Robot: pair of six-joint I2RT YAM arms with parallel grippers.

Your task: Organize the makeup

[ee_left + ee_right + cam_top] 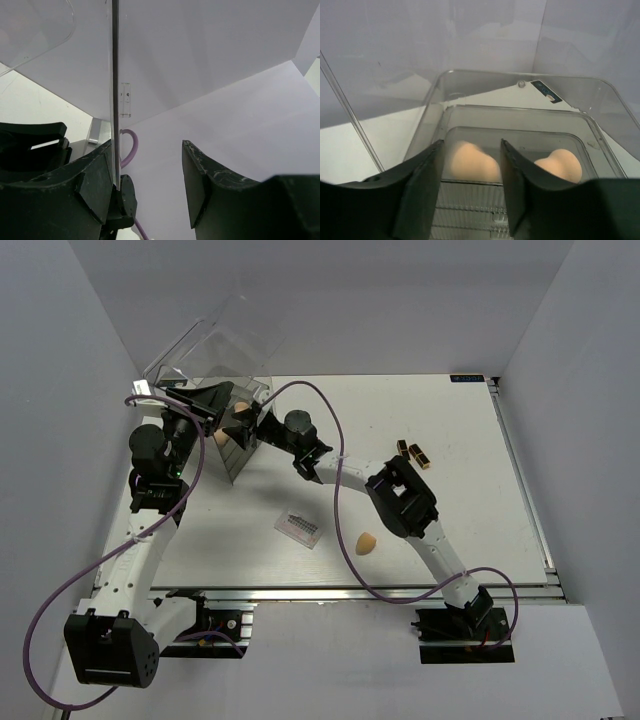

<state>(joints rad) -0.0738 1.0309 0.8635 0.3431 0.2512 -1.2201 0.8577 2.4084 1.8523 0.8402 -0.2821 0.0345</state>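
Two tan sponges are sitting in the clear box (485, 74) right now. The first sponge (470, 162) is showing through the gap in my right gripper (471, 147), and the second sponge (560, 165) is lying off to its right, not touching it. That gripper is hanging with its jaws apart and isn't gripping anything. My left gripper (147, 150) is also standing spread. The box's thin clear lid panel (115, 75) is running upright between its fingers, right against one and well clear of the other. Out on the table (480, 520), a third sponge (367, 542) is lying near my right arm. A palette (298, 528) is lying just to its left, and the two lipstick tubes (413, 452) are lying side by side farther back.
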